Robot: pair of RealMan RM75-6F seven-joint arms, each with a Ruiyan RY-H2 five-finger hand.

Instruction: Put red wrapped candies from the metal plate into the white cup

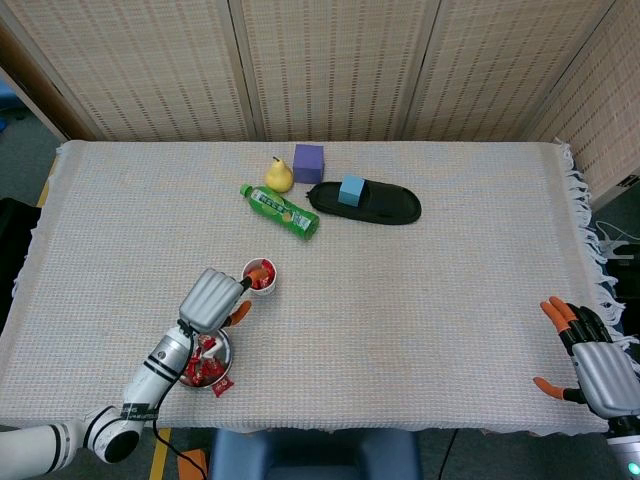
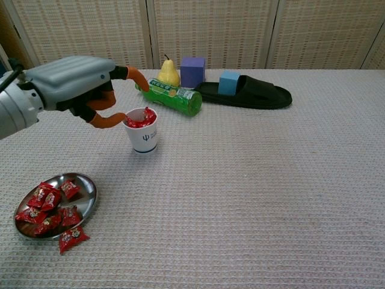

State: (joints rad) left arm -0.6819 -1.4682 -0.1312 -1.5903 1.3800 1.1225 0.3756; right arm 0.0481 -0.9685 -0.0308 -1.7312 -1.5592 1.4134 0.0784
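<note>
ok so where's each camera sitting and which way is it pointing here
Head view: high above the near table edge, tilted steeply down over the whole cloth-covered table; shows the left hand with its forearm, and the right hand at the lower right corner.
Chest view: low at the near edge, tilted down across the table toward the screen wall; shows only the left hand.
Shared: left hand, white cup, metal plate, green bottle, black slipper.
</note>
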